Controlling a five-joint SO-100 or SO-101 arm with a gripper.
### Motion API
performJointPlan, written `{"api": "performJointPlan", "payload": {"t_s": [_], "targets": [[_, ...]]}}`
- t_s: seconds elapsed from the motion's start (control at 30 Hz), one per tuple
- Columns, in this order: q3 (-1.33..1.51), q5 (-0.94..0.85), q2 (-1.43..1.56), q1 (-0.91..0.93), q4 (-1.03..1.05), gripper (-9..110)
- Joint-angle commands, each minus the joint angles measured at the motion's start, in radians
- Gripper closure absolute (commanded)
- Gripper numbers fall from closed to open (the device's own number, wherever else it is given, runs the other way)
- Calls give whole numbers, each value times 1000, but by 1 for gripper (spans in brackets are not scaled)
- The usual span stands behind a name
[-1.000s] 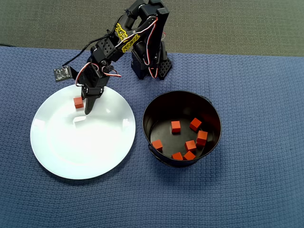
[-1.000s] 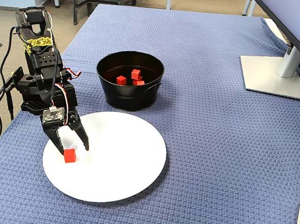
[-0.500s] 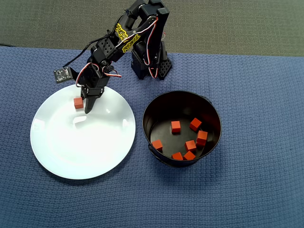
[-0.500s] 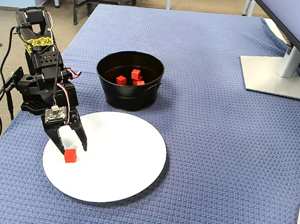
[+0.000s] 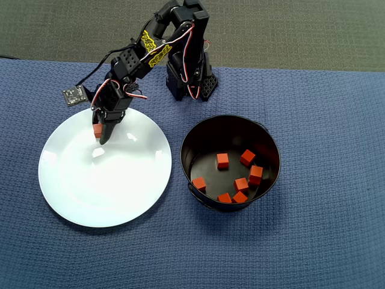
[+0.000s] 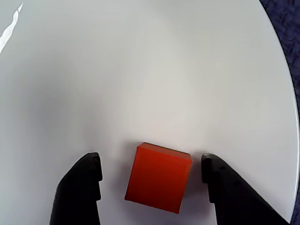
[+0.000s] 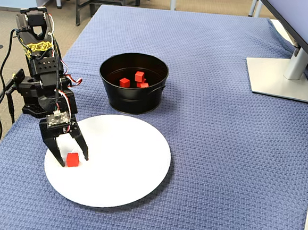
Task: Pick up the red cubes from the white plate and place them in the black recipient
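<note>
Overhead, the gripper (image 5: 100, 133) reaches onto the far-left part of the white plate (image 5: 114, 192), partly covering the last red cube (image 5: 96, 129) there. Seven cubes lie in the black recipient (image 5: 271, 150) to the right.

Wrist view: the cube (image 6: 159, 177) sits between the parted fingers (image 6: 80, 183), with a gap on each side; nothing is gripped. Presumably this straddle sets up a clean pinch.

Fixed view: the gripper (image 7: 71, 159) stands over the plate's (image 7: 134, 166) left edge, fingers flanking the cube (image 7: 72, 159); the pot (image 7: 131, 100) waits beyond.
</note>
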Motion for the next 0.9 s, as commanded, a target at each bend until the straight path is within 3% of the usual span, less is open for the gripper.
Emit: {"api": "performJointPlan", "payload": {"t_s": [0.0,0.1,0.33,0.6,0.7,0.87], "targets": [[-37,-9,-3,25,-18,86],[-31,23,2,14,-21,100],[-54,67,41,-9,25,101],[-396,293,301,-104,537,102],[-511,442,380,-169,669,102],[-657,876,483,-371,804,102]]}}
